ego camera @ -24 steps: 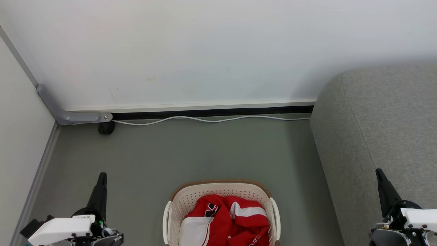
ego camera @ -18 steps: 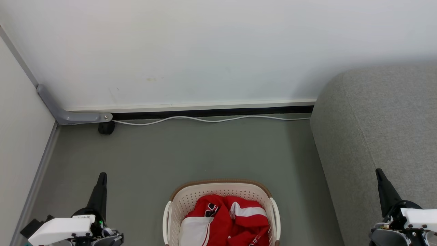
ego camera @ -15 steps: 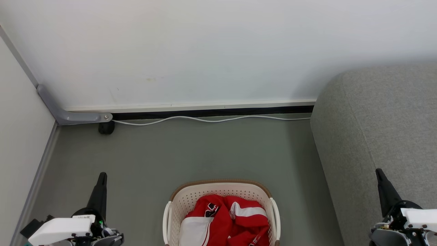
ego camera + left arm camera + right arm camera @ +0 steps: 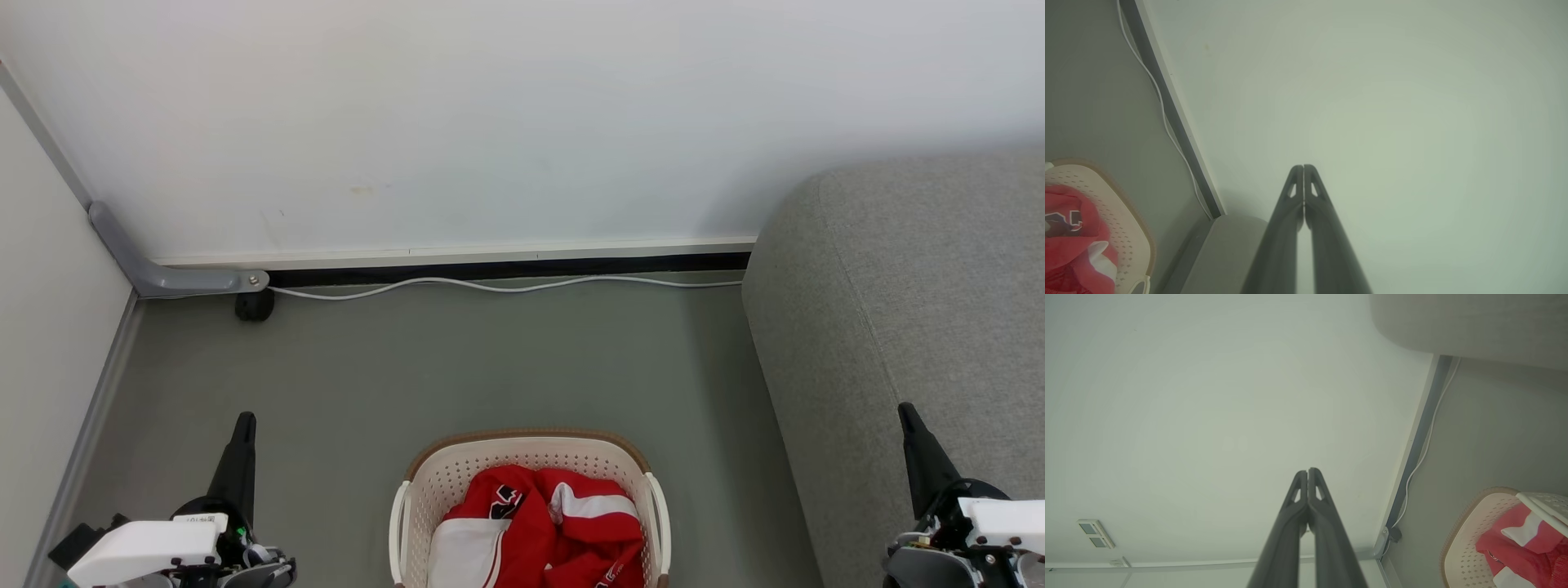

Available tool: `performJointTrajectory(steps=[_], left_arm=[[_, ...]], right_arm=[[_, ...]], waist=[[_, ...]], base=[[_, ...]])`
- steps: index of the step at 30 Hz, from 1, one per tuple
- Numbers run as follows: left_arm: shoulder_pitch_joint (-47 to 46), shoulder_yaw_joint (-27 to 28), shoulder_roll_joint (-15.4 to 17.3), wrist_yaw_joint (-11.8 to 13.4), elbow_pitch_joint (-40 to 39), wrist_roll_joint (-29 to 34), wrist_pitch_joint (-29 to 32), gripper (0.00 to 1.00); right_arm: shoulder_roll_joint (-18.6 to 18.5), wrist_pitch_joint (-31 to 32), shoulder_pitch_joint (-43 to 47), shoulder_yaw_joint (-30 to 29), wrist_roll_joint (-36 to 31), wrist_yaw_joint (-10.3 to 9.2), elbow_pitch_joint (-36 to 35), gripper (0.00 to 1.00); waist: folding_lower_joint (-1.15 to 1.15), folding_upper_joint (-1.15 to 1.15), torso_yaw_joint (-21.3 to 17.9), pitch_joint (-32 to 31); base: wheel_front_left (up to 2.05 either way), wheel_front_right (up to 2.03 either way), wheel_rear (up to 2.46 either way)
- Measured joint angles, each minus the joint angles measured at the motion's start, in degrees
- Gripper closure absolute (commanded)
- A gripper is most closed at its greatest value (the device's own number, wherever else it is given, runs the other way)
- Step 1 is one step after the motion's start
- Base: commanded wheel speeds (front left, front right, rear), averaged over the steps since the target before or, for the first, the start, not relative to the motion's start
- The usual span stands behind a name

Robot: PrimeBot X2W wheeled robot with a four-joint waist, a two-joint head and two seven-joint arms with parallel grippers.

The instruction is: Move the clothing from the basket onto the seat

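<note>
The left end effector (image 4: 243, 425) and right end effector (image 4: 908, 416) are kept closed, empty, unmoved; the red clothing (image 4: 543, 531) is left in the laundry basket (image 4: 531, 441) beside the grey sofa (image 4: 914, 286), untouched.

Pale wall (image 4: 490, 122) meets grey-green floor (image 4: 490, 359); white cable (image 4: 506, 285) along the base.

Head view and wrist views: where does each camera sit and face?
Head view: on the head, facing forward and down at the cream-white perforated plastic basket of bright red clothing; left end effector, right end effector low.
Left wrist view: on that wrist, facing the white wall along its shut fingers.
Right wrist view: likewise, its own wrist.
All share the basket.
</note>
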Motion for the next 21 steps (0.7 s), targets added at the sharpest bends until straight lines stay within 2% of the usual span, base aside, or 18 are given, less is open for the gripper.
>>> performJointTrajectory(steps=[21], left_arm=[[0.0, 0.0, 0.0, 0.0, 0.0, 0.0, 0.0, 1.00]], right_arm=[[0.0, 0.0, 0.0, 0.0, 0.0, 0.00, 0.0, 1.00]], waist=[[0.00, 0.00, 0.0, 0.0]], base=[[0.00, 0.00, 0.00]])
